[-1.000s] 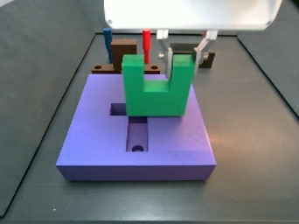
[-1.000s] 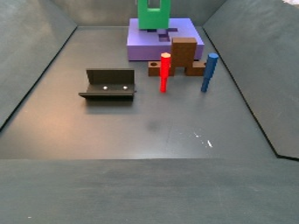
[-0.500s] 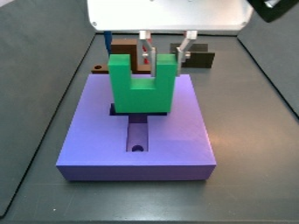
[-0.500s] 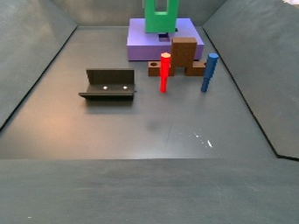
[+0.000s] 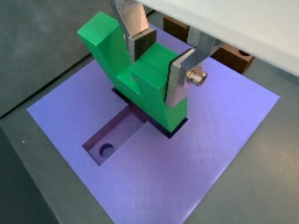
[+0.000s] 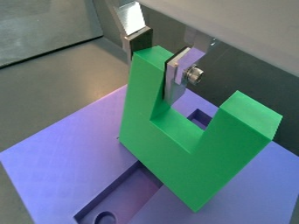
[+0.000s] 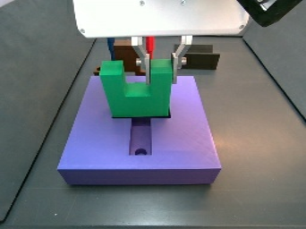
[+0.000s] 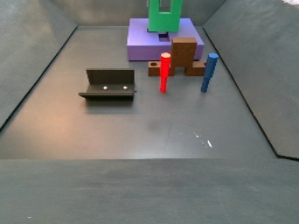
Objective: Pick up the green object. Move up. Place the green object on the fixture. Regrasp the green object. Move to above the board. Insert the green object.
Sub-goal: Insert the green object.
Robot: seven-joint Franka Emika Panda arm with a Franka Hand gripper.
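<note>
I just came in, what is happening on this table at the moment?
A single robot arm is fitting the green object into the board. The gripper is above the board, its fingers clamped on one upright prong of the U-shaped piece. The piece's base sits at the dark recess in the board's top; whether it is fully seated cannot be told. The fixture stands empty on the floor, and a red peg and a blue peg stand beside the board.

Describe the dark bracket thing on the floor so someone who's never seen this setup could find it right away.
Start at the large violet-blue rectangular board at the far end, where the gripper holds the bright green notched plastic block. On the bare grey floor nearer the camera stands the fixture, a dark L-shaped bracket. Unlike the thin red peg and blue peg, it is low, black and alone.
</note>
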